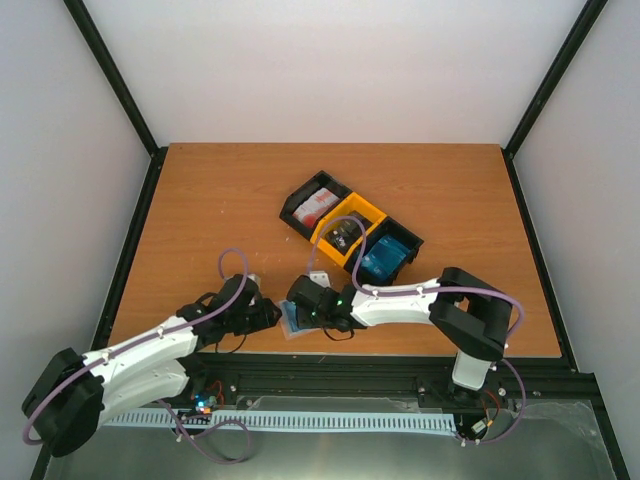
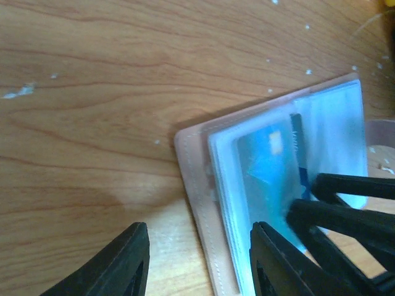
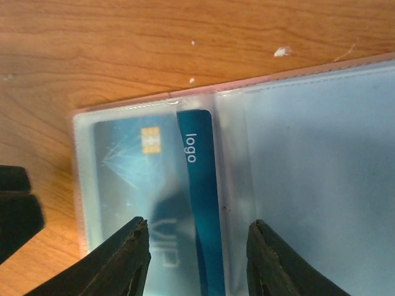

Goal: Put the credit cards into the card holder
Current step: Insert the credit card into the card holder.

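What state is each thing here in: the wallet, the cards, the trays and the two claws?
Holder: open, lying flat.
Blue card: partly slid into a clear pocket.
Left gripper: open, above the holder's edge.
Right gripper: open, over the blue card.
Far black bin: holds red-and-white cards.
Yellow bin: holds dark cards.
Near black bin: holds blue cards.

top cam high over near edge, looks down on table [image 1: 200, 200], both wrist cams v close, share card holder [image 2: 327, 123]

Probably lab: white-walled enclosed robot table [image 1: 200, 220].
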Action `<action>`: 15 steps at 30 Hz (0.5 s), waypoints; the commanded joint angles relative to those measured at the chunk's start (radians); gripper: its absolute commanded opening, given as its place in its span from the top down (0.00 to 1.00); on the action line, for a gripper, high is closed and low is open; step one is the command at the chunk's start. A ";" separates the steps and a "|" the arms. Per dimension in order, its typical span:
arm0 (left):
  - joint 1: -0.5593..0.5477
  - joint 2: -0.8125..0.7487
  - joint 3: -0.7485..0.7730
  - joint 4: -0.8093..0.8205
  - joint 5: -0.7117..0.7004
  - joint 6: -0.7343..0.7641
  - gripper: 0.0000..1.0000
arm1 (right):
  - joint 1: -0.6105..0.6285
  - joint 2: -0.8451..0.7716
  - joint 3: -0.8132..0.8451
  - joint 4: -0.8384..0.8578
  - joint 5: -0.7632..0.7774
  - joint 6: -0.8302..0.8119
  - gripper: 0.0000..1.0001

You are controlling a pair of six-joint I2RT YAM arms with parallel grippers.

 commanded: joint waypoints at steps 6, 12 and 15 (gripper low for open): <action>0.003 -0.020 -0.011 0.048 0.066 0.001 0.53 | 0.008 0.087 0.027 0.040 -0.059 -0.048 0.52; 0.003 0.015 -0.018 0.075 0.099 -0.007 0.62 | 0.008 0.101 0.010 0.149 -0.182 -0.053 0.52; 0.003 0.023 -0.020 0.073 0.088 -0.007 0.64 | 0.007 0.101 0.005 0.182 -0.217 -0.051 0.52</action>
